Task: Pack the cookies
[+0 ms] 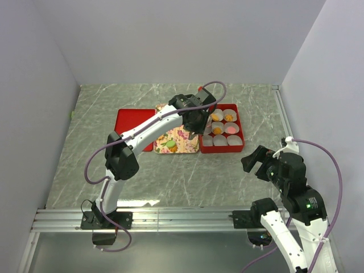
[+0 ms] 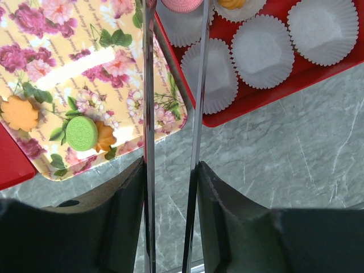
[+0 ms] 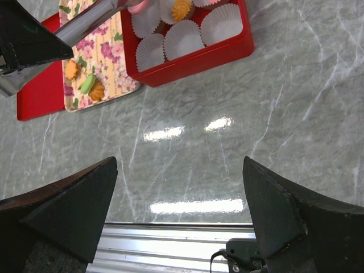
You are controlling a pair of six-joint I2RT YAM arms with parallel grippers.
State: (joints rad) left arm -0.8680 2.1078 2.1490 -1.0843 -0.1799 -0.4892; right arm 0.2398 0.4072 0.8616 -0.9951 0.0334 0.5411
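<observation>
My left gripper (image 2: 173,170) holds a pair of metal tongs (image 2: 149,85), whose arms stand apart over a pink cookie (image 2: 182,4) in the left side of the red box (image 2: 267,96). In the top view this gripper (image 1: 193,116) hovers at the box's left edge (image 1: 239,122). A green cookie (image 2: 81,133) and two orange cookies (image 2: 20,112) lie on the floral cream tray (image 2: 85,62). Several cookies sit in the box's white paper cups (image 1: 218,129). My right gripper (image 3: 181,187) is open and empty, well above the table at front right (image 1: 256,161).
A flat red lid (image 1: 133,122) lies left of the tray (image 1: 185,145). Several empty paper cups (image 2: 259,51) fill the box's near row. An aluminium rail (image 1: 170,219) runs along the table's near edge. Grey walls stand on three sides.
</observation>
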